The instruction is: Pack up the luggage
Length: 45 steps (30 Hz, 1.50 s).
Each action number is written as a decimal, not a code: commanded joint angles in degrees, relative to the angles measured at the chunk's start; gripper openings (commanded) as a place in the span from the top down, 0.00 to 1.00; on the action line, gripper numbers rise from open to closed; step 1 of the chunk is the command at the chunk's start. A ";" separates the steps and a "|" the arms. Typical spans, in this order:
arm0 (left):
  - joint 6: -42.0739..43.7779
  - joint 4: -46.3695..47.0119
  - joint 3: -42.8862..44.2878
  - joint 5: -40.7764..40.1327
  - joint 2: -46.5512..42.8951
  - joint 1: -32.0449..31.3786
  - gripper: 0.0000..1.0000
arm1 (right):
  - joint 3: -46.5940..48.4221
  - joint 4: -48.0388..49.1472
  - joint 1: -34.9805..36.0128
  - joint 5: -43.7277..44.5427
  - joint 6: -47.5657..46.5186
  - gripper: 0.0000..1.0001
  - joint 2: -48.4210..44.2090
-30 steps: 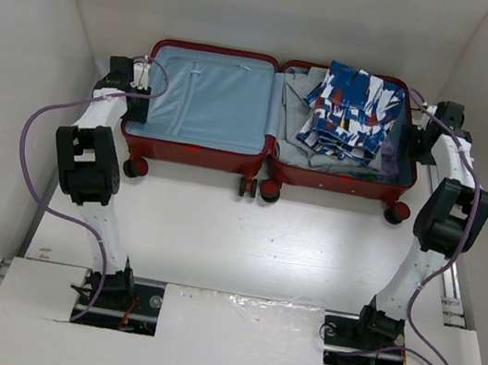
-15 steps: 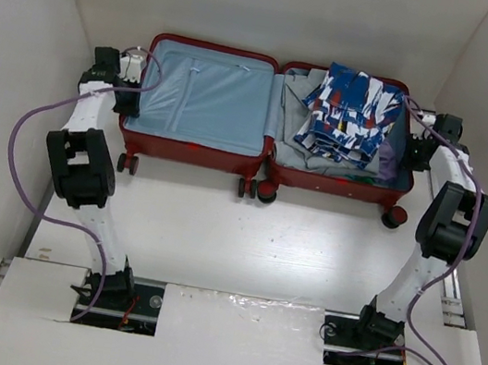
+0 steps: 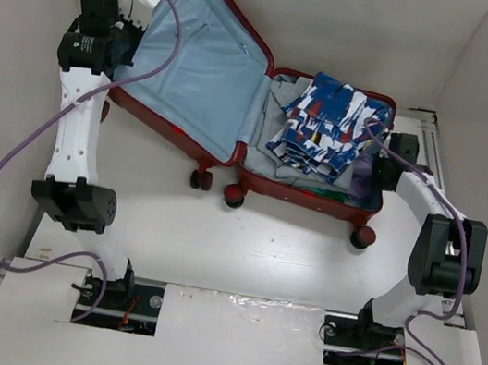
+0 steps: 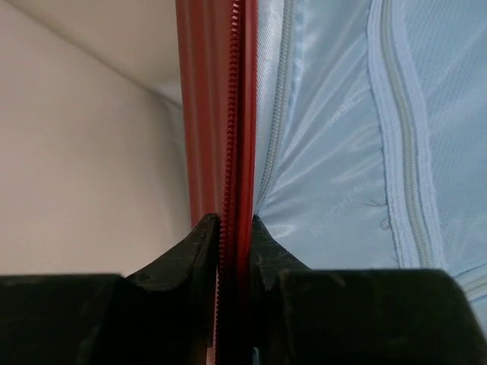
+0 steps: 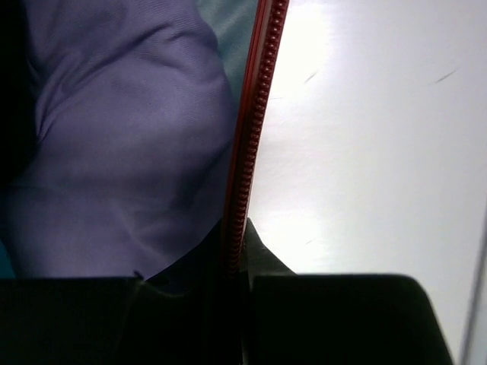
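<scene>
The luggage [image 3: 202,68] occupies the upper centre of the top view, standing on the white table [image 3: 251,249] and opened as a clamshell. Its left half is tilted up from the hinge line, so that its outer edge reaches the upper left of the frame and the pale blue lining [image 4: 342,152] faces the camera. Its right half lies flat on the table, with small black wheels [image 3: 234,197] along its near edge. A blue, white and red patterned garment [image 3: 329,122] lies on top of the load in the right half. A purple garment [image 5: 122,137] sits against that half's right-hand wall. The left gripper [image 4: 234,228] is clenched on the outer rim of the raised half. In the left wrist view both fingers press against the red edge, the zipper teeth [image 4: 232,114] run up between them, and the lining lies to the right. The right gripper [image 5: 237,232] is clenched on the right-hand rim of the flat half. In the right wrist view the red toothed edge rises from between the fingers, with the purple garment to its left and bare table to its right. A purple cable [image 3: 2,170] loops down along the left arm at the left of the frame.
</scene>
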 commanded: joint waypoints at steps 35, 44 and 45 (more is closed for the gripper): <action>2.03 3.05 5.57 -10.93 -16.13 -67.02 0.00 | -8.74 -24.89 2.36 -1.47 16.24 0.00 -47.81; 12.48 -10.79 -28.12 -0.15 -34.52 -38.94 0.00 | -17.01 -14.06 11.95 -4.99 19.41 0.00 -39.13; 13.45 -13.11 -28.12 1.71 -33.48 -33.96 0.00 | -17.01 -11.88 11.95 -6.04 18.89 0.00 -36.07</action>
